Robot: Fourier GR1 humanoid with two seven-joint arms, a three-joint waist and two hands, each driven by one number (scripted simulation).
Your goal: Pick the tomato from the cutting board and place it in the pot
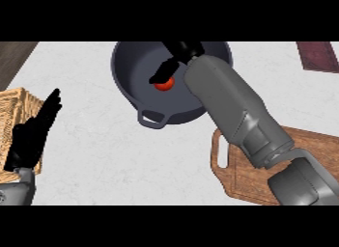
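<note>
One head view looks steeply down onto the counter.

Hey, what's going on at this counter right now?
The robot's right hand is reaching over the dark pot, with the tomato at its fingertips inside the pot. Whether the fingers are gripping it cannot be told. The wooden cutting board beneath the forearm has no tomato on it. The left hand rests open at the left, by a wicker basket.

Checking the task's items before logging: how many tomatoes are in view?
1. The tomato is inside the pot, by the right hand's fingers. The right forearm covers part of the pot and the cutting board, so another could be hidden.
</note>
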